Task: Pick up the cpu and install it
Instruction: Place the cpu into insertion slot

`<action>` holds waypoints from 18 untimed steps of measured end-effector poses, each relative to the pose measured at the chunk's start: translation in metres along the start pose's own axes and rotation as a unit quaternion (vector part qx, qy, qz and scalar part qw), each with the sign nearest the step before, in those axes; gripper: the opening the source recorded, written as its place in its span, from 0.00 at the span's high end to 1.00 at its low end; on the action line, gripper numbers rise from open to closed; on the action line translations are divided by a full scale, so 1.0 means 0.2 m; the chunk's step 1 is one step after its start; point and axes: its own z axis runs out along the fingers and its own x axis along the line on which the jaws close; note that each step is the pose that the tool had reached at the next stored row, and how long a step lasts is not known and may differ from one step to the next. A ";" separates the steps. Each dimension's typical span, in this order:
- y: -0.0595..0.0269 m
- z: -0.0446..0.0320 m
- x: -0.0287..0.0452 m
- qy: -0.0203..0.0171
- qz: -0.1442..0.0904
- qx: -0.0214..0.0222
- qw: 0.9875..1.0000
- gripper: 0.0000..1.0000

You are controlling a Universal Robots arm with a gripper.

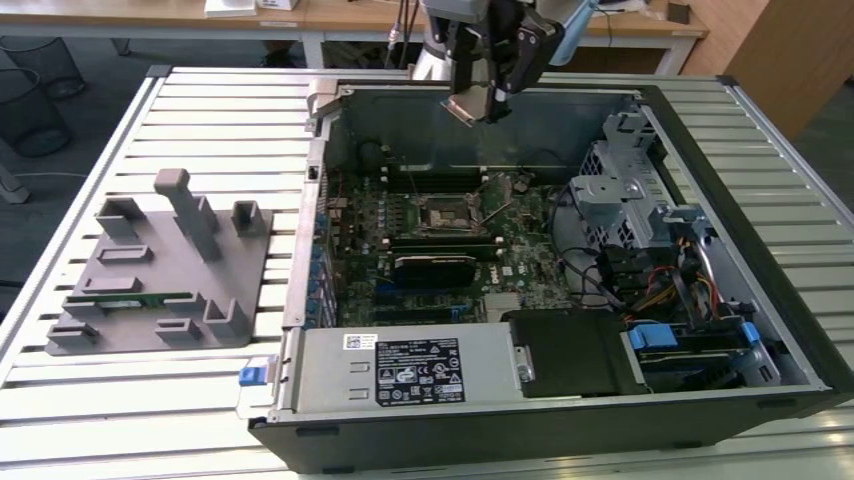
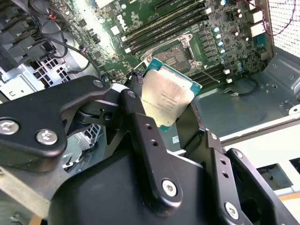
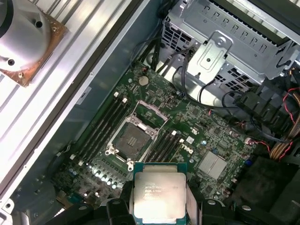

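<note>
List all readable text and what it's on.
Nothing legible enough to quote.
cpu in the gripper: printed lines on its top, too small to read.
Label on the grey metal box: dense print, too small to read.
Motherboard: white markings, too small to read.

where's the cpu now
In the exterior view, the small square silvery-grey cpu hangs in the black fingers above the computer case, clear of its black socket.
</note>
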 end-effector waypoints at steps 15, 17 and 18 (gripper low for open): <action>0.000 0.002 0.000 -0.003 0.055 0.001 0.998 0.47; 0.000 0.002 0.000 -0.004 0.062 0.001 0.998 0.47; 0.000 0.002 0.000 -0.004 0.065 0.001 0.998 0.47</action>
